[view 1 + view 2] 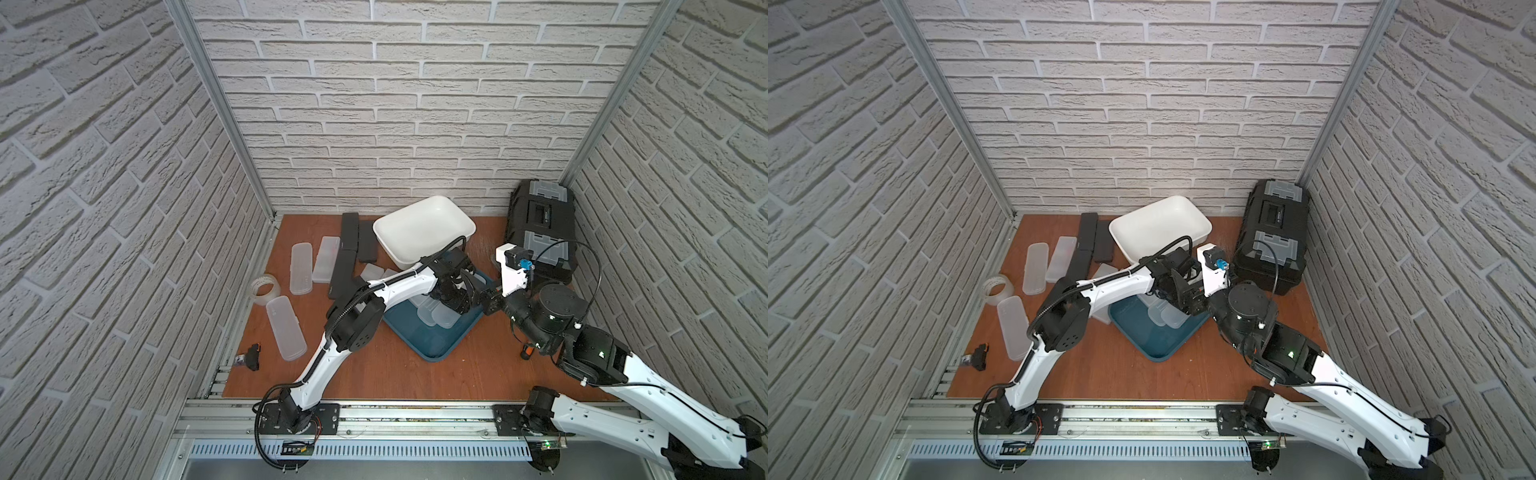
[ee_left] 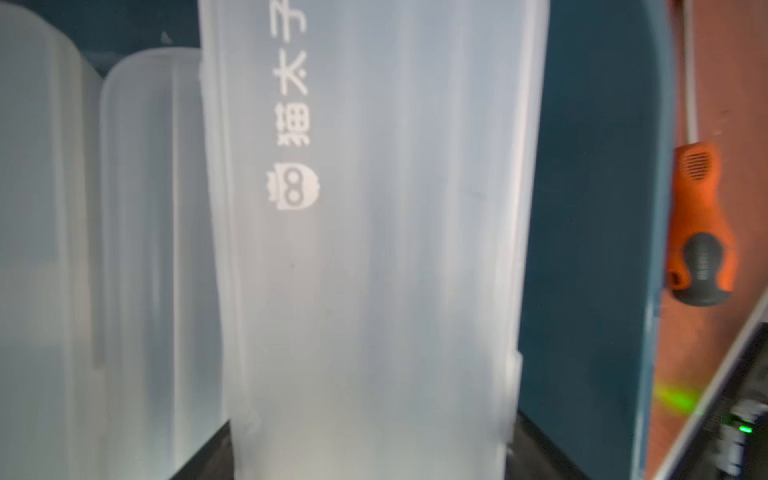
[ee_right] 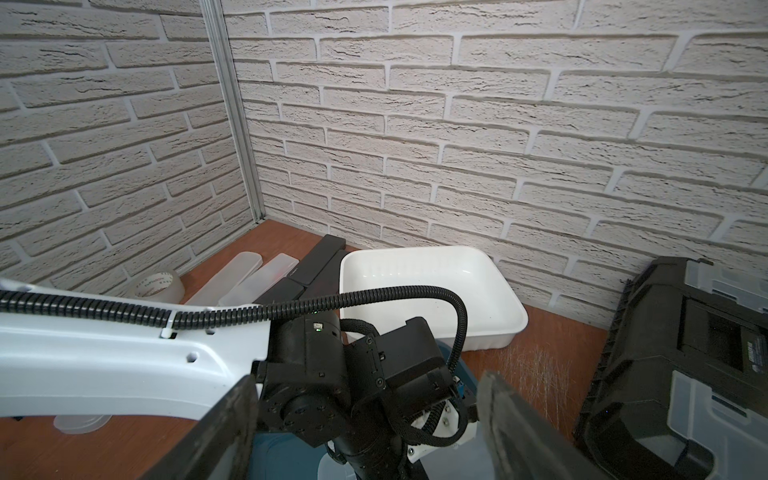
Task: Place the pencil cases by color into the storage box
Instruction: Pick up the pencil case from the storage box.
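Starting by the left wall, a clear tape roll (image 1: 266, 291) sat on the wooden table (image 1: 374, 374). Several frosted pencil cases (image 1: 301, 268) lay flat near it, and the black pencil cases (image 1: 350, 237) lay just beyond, beside the white tub (image 1: 424, 228). Over the blue tray (image 1: 432, 353) in the middle, the left gripper (image 2: 370, 449) was clamped on a logo-printed frosted case (image 2: 374, 249), with its dark fingers (image 2: 208, 461) on either side of one end. More frosted cases in the tray (image 1: 436, 318) lay alongside it. Close by, the right gripper (image 3: 368, 376) hung with its fingers spread and nothing between them. An orange-handled screwdriver (image 2: 700, 224) lay just outside the tray, and a black toolbox (image 1: 540, 232) stood in the right corner
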You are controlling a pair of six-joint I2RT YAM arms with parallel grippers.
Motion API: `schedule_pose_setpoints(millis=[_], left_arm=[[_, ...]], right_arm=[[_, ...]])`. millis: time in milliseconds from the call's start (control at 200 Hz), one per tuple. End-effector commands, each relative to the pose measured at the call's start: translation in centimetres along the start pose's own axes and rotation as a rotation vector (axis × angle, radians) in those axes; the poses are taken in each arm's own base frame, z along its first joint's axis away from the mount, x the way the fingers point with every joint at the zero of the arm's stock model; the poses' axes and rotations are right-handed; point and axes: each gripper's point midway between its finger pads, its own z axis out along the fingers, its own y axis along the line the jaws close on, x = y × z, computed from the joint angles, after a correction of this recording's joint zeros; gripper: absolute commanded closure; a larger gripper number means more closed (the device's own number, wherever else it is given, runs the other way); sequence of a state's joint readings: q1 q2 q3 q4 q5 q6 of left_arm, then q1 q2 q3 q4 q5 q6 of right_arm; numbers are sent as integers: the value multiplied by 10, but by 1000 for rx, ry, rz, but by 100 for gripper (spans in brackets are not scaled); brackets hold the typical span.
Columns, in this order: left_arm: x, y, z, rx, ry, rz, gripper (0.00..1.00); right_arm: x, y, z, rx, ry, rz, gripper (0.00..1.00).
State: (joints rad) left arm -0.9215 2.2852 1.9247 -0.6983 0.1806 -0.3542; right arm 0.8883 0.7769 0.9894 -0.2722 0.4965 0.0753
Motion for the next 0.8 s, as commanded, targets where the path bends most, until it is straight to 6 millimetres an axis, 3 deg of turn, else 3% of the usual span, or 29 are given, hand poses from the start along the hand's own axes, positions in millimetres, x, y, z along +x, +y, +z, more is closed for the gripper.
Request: schedule_pose_setpoints(millis=[0,95,325,450,670,795], left_arm=[[17,47,8,-216,75,20,25],[9,38,1,-192,55,35,25],[-2,-5,-21,-6,24,40,24],[1,-12,-19,47,36,26,24],[-12,-33,-40,115,-30,31,24],[-12,-35,-39,128,-30,28,24]], right_arm=[[-16,1,-3,-12,-57,47,17],[-18,0,-5,-6,-63,48,17],[-16,-2,-5,1,-62,47,17],[-14,-1,-5,-1,-59,48,17],[-14,-3,-7,0,-65,53,17],[-13,-3,-8,-2,-61,55,17]])
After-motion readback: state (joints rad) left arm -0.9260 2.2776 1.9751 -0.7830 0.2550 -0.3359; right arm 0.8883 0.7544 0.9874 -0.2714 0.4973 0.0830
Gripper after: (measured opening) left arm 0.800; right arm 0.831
